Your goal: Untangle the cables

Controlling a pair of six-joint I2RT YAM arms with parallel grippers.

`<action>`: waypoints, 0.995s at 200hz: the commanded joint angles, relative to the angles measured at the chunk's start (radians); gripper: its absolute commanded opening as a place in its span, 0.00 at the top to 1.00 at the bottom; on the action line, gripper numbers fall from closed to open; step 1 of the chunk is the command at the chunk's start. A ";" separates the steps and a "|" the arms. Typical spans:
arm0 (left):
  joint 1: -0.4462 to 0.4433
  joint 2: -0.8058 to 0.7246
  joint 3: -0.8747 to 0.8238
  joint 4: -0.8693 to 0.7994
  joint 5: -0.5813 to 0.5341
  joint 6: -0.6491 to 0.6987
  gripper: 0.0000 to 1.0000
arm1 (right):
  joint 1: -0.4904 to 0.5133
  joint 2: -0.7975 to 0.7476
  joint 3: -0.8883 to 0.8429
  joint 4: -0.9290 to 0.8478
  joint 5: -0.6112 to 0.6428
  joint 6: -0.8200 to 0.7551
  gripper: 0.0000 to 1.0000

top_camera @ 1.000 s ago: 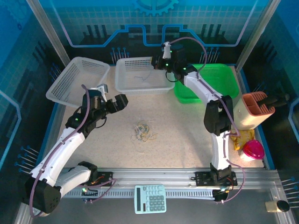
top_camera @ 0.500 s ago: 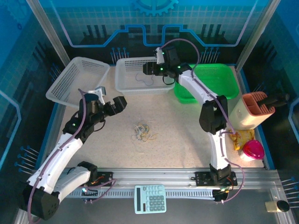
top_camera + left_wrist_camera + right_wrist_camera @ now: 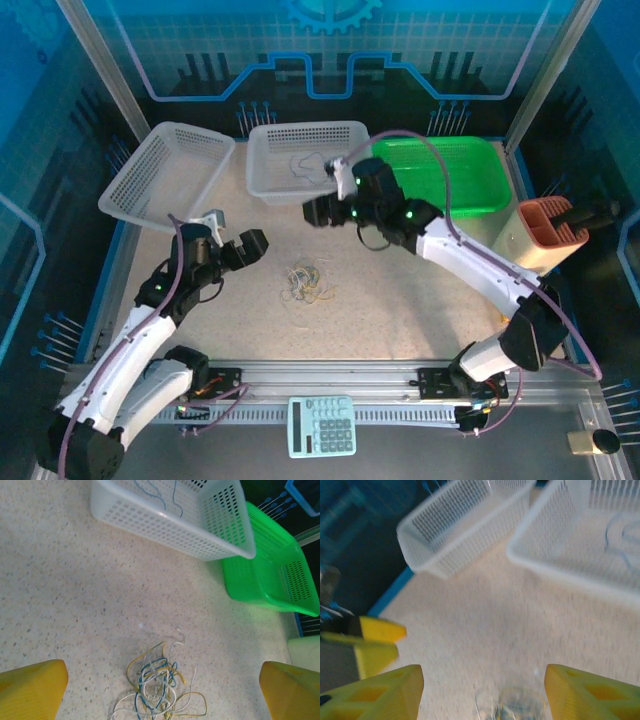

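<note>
The cables (image 3: 309, 283) lie in a tangled heap of blue, yellow-tan and pale white loops on the speckled table; in the left wrist view the cables (image 3: 159, 685) sit low between the yellow fingers. One blue cable (image 3: 152, 492) lies loose in the white middle basket (image 3: 262, 182). My left gripper (image 3: 238, 238) hovers open, left of the heap, holding nothing. My right gripper (image 3: 325, 205) hangs open above and behind the heap, also holding nothing. In the blurred right wrist view the cables (image 3: 512, 705) show at the bottom edge.
A second white basket (image 3: 130, 190) stands tilted at the back left and a green bin (image 3: 478, 195) at the back right. A tan holder (image 3: 540, 240) and a pink-lidded cup (image 3: 541, 322) sit at the right edge. A calculator (image 3: 321, 425) lies on the front rail.
My right arm has swung from over the middle basket, forward toward the heap. My left gripper has drawn back a little toward the near left.
</note>
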 commanded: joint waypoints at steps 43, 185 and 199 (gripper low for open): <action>0.008 -0.028 -0.046 -0.055 0.052 -0.026 0.01 | 0.199 -0.030 -0.230 -0.070 0.226 0.054 0.41; 0.008 -0.034 -0.077 -0.029 0.079 -0.045 0.01 | 0.041 0.217 -0.224 -0.003 0.105 0.156 0.57; 0.008 -0.032 -0.081 -0.023 0.082 -0.046 0.01 | 0.039 0.232 -0.224 0.011 0.092 0.165 0.57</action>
